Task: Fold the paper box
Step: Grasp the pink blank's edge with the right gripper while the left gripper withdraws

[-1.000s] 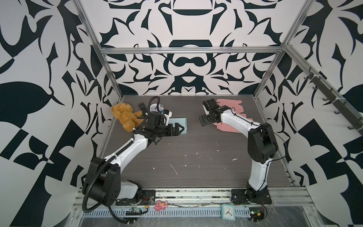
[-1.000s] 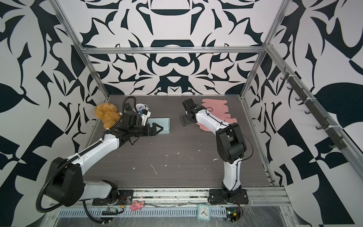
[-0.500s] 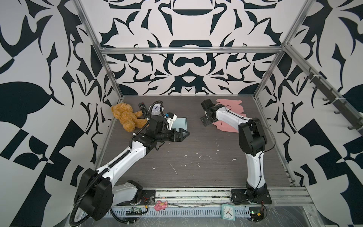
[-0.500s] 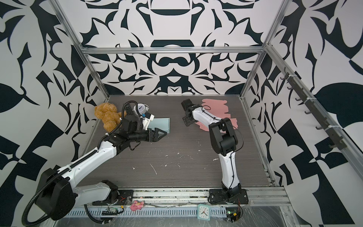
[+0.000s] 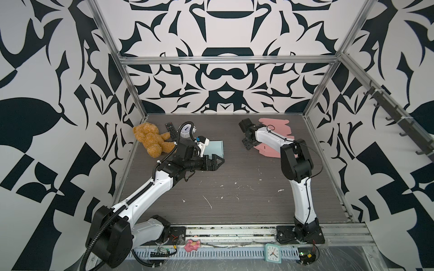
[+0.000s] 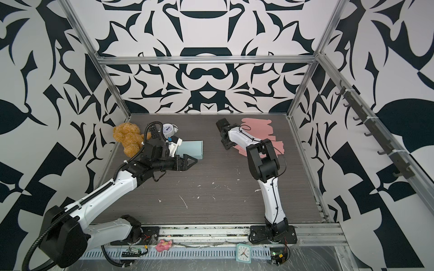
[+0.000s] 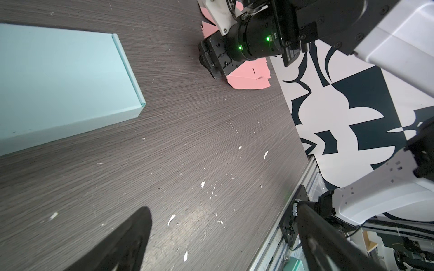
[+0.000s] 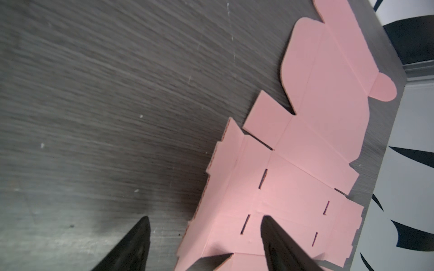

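The paper box (image 5: 275,124) is a flat pink cardboard cutout lying at the back right of the table, seen in both top views (image 6: 256,123). My right gripper (image 8: 204,218) is low over its near left edge. One finger (image 8: 277,237) is above the sheet (image 8: 317,131) and the other above bare table, and the jaws stand apart with a slightly lifted flap between them. In both top views this gripper (image 5: 249,146) points down at that edge. My left gripper (image 5: 218,162) hovers open and empty over the table (image 7: 224,207).
A folded light blue box (image 5: 215,146) lies just behind the left gripper. A teddy bear (image 5: 152,140), a remote (image 5: 171,130) and a white alarm clock (image 5: 186,130) crowd the back left corner. Paper scraps (image 5: 207,201) dot the table's middle. The side wall stands close to the pink sheet.
The left gripper has drawn away from the blue box, forward and a little to the right. The right gripper's jaws have narrowed over the pink sheet's edge and its elbow has swung.
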### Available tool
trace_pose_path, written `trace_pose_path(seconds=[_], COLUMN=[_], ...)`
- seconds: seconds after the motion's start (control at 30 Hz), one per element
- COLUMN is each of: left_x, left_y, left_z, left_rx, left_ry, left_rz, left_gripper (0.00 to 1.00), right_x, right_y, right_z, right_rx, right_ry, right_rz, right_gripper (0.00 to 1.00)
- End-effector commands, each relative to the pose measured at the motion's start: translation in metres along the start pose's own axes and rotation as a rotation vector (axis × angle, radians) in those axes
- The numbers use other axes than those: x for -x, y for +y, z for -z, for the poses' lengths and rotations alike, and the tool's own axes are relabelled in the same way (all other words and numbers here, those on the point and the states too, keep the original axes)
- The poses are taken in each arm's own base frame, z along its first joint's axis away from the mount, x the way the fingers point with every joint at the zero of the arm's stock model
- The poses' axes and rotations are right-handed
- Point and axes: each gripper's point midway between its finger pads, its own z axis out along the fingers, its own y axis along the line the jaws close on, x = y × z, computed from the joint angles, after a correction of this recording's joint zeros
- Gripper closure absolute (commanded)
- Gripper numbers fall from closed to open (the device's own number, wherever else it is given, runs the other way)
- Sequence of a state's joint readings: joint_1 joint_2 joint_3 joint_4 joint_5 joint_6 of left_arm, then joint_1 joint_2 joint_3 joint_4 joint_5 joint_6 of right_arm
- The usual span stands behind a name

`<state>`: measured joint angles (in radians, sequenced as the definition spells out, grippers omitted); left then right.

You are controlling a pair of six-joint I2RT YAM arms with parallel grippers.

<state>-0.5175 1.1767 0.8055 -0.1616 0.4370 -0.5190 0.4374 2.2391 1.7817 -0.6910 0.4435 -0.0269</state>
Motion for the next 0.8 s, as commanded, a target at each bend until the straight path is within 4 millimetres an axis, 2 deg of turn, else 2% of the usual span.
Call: trace_pose_path(seconds=[0.0,0.13,0.33,0.77], left_x=[-0.009,-0.014,-0.016,-0.019], left_y=[0.001,0.004,0.008,0.008], left_z=[0.008,0.010,0.006,0.008], left_rx=[0.016,0.027,0.031,0.026], left_ry=[0.009,0.014,0.022,0.019], left_rz=[-0.007,-0.009,-0.007,-0.001], left_gripper=[0.01,0.01,0.01,0.01], right_x=[0.011,0.008,0.005,0.001], right_y=[-0.011,-0.013,-0.019,-0.024], right_z=[0.010,0.006,0.007,0.010], right_rx=[-0.021,-0.042,-0.089,-0.106], right_ry=[-0.018,0.003,0.017,0.020], right_rz=[-0.019,-0.011,0.005,0.005], right_gripper=[0.30,0.38,0.54,0.78])
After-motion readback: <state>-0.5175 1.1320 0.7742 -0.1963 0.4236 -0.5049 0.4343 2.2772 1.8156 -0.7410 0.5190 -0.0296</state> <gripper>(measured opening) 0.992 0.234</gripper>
